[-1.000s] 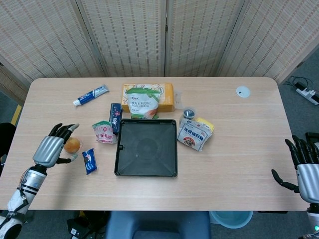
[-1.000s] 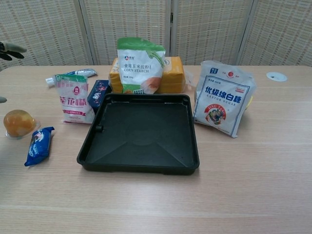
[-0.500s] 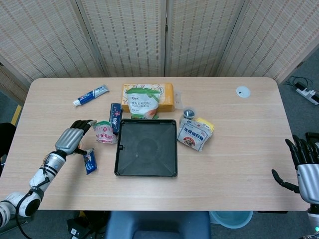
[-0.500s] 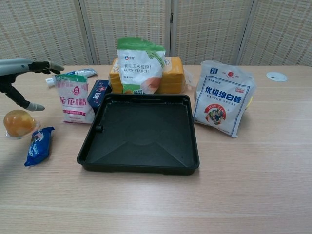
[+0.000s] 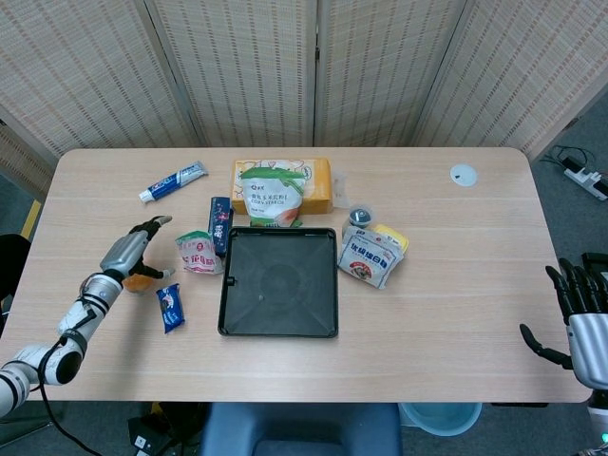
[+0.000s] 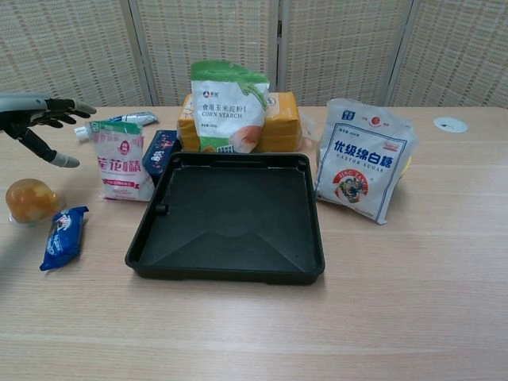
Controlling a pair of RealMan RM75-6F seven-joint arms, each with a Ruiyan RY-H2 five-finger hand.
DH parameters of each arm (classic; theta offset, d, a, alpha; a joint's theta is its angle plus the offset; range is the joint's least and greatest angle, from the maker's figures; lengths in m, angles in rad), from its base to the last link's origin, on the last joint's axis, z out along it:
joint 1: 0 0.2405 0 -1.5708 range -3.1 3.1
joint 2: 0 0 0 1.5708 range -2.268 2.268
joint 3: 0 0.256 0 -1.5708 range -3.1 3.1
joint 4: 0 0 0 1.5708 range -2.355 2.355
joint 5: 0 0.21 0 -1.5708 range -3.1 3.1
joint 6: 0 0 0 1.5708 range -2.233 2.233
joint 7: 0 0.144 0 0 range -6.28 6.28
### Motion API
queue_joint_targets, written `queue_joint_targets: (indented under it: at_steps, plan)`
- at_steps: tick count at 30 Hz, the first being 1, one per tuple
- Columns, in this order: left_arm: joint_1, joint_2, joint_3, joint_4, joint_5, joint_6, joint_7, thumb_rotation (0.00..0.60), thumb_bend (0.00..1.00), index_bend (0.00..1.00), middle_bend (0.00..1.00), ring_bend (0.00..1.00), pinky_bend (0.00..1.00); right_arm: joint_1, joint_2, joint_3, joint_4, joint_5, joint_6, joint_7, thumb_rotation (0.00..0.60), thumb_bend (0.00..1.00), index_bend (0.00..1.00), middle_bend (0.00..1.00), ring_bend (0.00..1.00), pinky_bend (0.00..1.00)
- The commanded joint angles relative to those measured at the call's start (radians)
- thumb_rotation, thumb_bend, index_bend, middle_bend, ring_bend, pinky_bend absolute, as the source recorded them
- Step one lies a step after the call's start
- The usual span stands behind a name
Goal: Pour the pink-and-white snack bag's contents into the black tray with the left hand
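Left of the pink-and-white snack bag (image 5: 199,252), the empty left robot hand (image 5: 132,252) hovers.

The left hand (image 5: 129,251) has drawn back slightly from the snack bag (image 5: 199,252).

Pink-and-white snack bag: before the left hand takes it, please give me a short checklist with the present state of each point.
1. Left hand empty, fingers apart: ok.
2. Snack bag upright, not yet touched: ok.
3. Hand lined up with the bag: not ok, it hovers to the bag's left, apart from it.
4. Black tray holds nothing, ready for pouring: ok.
5. Bag already opened at the top: cannot tell.
6. Right hand away from the tray, at the table's right edge: ok.
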Motion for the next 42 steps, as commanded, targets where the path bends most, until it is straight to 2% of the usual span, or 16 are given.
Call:
queue_joint_targets:
  at_steps: [1, 8, 12, 22, 30, 42]
  plan:
    - [-0.007, -0.015, 0.007, 0.037, 0.035, -0.041, -0.086, 0.6, 0.25, 0.0, 0.06, 0.06, 0.02, 0.001, 0.0, 0.0, -0.002, -0.001, -0.001, -0.002, 0.397, 0.34, 0.0, 0.05, 0.05, 0.0]
    - [-0.028, -0.076, 0.024, 0.113, 0.107, -0.066, -0.228, 0.6, 0.25, 0.0, 0.06, 0.08, 0.02, 0.003, 0.0, 0.001, -0.008, -0.004, -0.002, -0.01, 0.407, 0.34, 0.0, 0.05, 0.05, 0.0]
    - [-0.043, -0.115, 0.032, 0.162, 0.127, -0.072, -0.264, 0.6, 0.25, 0.0, 0.07, 0.1, 0.03, 0.002, 0.0, 0.001, -0.01, -0.004, -0.002, -0.013, 0.41, 0.34, 0.0, 0.05, 0.05, 0.0]
    - [-0.071, -0.195, 0.044, 0.24, 0.133, -0.062, -0.27, 0.6, 0.25, 0.06, 0.15, 0.14, 0.02, 0.002, -0.002, 0.002, -0.009, 0.004, -0.006, -0.014, 0.41, 0.34, 0.0, 0.05, 0.05, 0.0]
    - [-0.073, -0.272, 0.041, 0.307, 0.111, -0.02, -0.234, 0.6, 0.25, 0.15, 0.22, 0.19, 0.05, 0.003, -0.004, 0.002, -0.006, 0.008, -0.011, -0.014, 0.412, 0.34, 0.0, 0.05, 0.05, 0.0]
    - [-0.065, -0.311, 0.057, 0.354, 0.12, 0.012, -0.226, 0.6, 0.25, 0.2, 0.25, 0.21, 0.06, 0.002, -0.005, 0.002, -0.002, 0.013, -0.014, -0.011, 0.409, 0.34, 0.0, 0.05, 0.05, 0.0]
